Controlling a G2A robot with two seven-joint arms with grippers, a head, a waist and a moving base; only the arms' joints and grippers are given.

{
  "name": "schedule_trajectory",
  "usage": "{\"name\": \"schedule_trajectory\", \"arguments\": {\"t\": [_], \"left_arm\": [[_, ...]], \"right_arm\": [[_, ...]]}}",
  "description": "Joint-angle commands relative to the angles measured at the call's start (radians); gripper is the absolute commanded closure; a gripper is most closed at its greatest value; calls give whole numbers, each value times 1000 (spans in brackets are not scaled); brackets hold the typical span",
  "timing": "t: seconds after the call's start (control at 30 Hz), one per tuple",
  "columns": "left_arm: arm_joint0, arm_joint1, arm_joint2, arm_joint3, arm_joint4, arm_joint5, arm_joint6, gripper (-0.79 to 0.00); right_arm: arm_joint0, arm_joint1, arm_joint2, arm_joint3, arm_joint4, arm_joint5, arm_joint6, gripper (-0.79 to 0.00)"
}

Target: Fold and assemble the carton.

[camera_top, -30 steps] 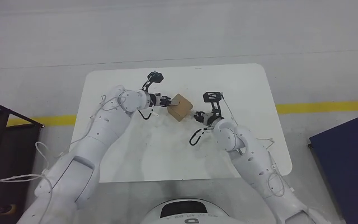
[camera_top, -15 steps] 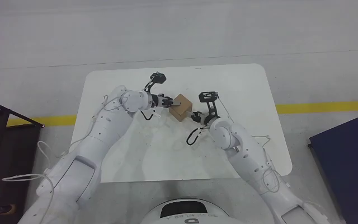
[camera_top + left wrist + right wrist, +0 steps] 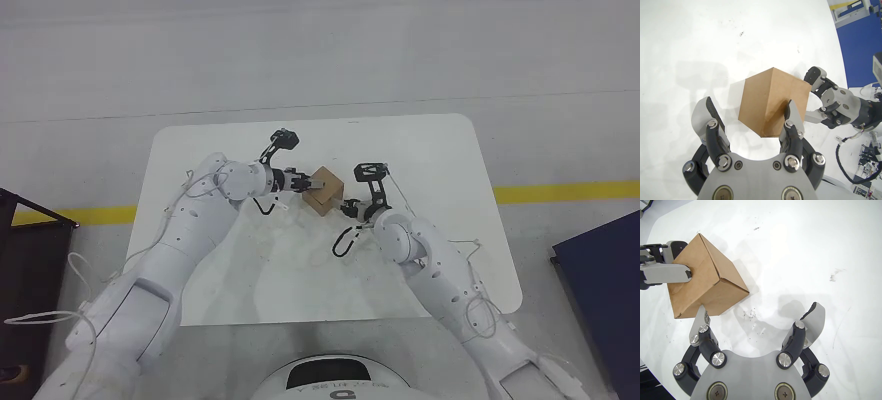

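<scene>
So the carton [image 3: 324, 191] sits on the table [image 3: 430, 170], roughly mid-width and a bit toward the far half, turned cornerwise to the table edges. The left gripper [image 3: 297, 183] is right at its left side. The right gripper [image 3: 347, 208] is at its right, slightly nearer the robot, so the box is between the two. The left one's fingers are spread: one finger [image 3: 793, 114] presses on a carton face, the other stands off beside the box. Same deal on the right: one finger [image 3: 700, 315] touches the carton's lower edge, the other is out over bare table, well apart. A floor line [image 3: 570, 190] runs out past the table on both sides.
</scene>
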Motion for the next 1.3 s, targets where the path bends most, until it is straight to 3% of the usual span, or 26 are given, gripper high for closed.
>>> {"name": "schedule_trajectory", "arguments": {"t": [0.0, 0.47, 0.7, 0.8, 0.93, 1.13, 1.27], "left_arm": [[1, 0, -6, 1, -17, -7, -6, -699], [-2, 1, -22, 16, -64, -39, -42, -650], [-3, 3, -50, 23, -143, -60, -81, -665], [-9, 7, -87, 39, -240, -59, -122, -720], [-22, 16, -139, 77, -338, -44, -147, -763], [-46, 29, -170, 160, -311, 18, -63, -739], [-53, 23, -167, 207, -317, 27, -39, -705]], "right_arm": [[1, -1, 2, -2, 1, 2, -1, -785], [14, -10, -7, 0, -14, 18, 10, -785], [-38, 1, 78, -69, -12, 74, -15, -785], [-89, 7, 135, -148, 37, 79, -41, -785], [-149, 10, 177, -250, 177, -28, -53, -785], [-139, 2, 151, -265, 395, -211, -15, -785], [-76, -9, 97, -194, 391, -206, -26, -785]]}}
